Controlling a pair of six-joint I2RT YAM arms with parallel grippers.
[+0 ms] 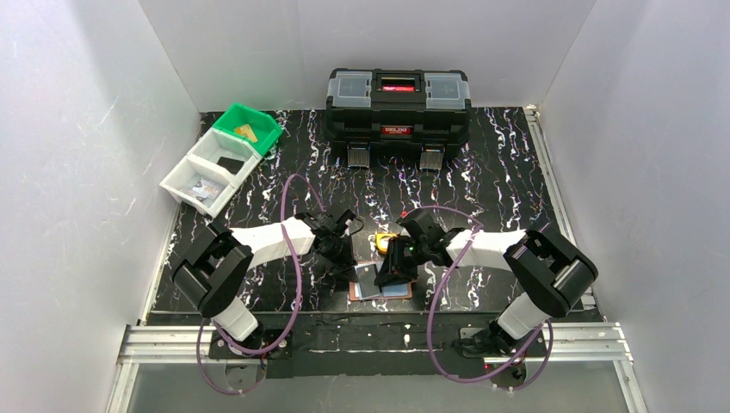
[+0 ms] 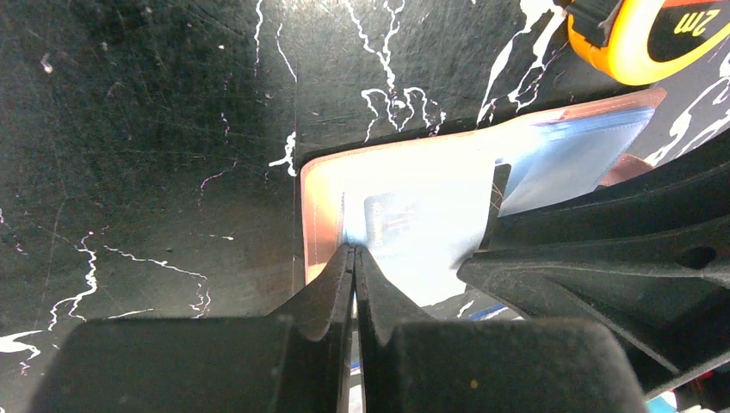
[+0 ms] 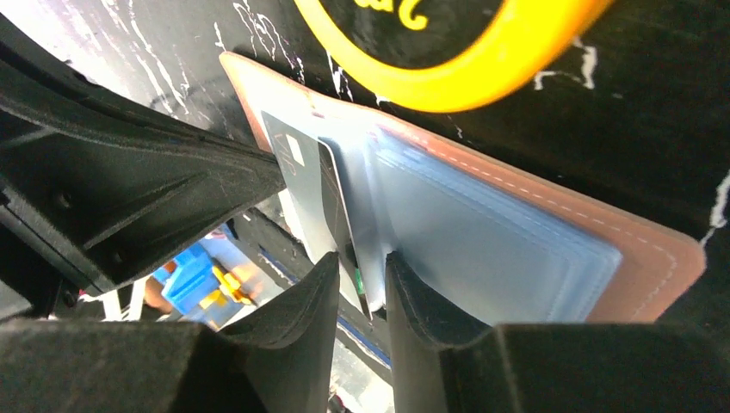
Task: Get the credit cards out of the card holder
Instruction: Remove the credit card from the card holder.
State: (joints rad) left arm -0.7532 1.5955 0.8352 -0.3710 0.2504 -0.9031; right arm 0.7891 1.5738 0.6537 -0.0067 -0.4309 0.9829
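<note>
The tan card holder (image 1: 372, 280) lies open near the table's front edge, with its pale blue sleeves up. In the left wrist view my left gripper (image 2: 354, 251) is shut on the left edge of the holder (image 2: 317, 206); it also shows from above (image 1: 349, 262). A greyish credit card (image 3: 297, 172) with a chip sticks partly out of a sleeve of the holder (image 3: 654, 258). My right gripper (image 3: 361, 262) has its jaws a narrow gap apart, either side of that card's near edge and a sleeve leaf. From above, my right gripper (image 1: 394, 274) covers the holder's right half.
A yellow tape measure (image 1: 383, 241) sits just behind the holder. A black toolbox (image 1: 398, 105) stands at the back. A green bin (image 1: 248, 129) and two white bins (image 1: 211, 172) at the back left hold a gold, a black and a whitish card.
</note>
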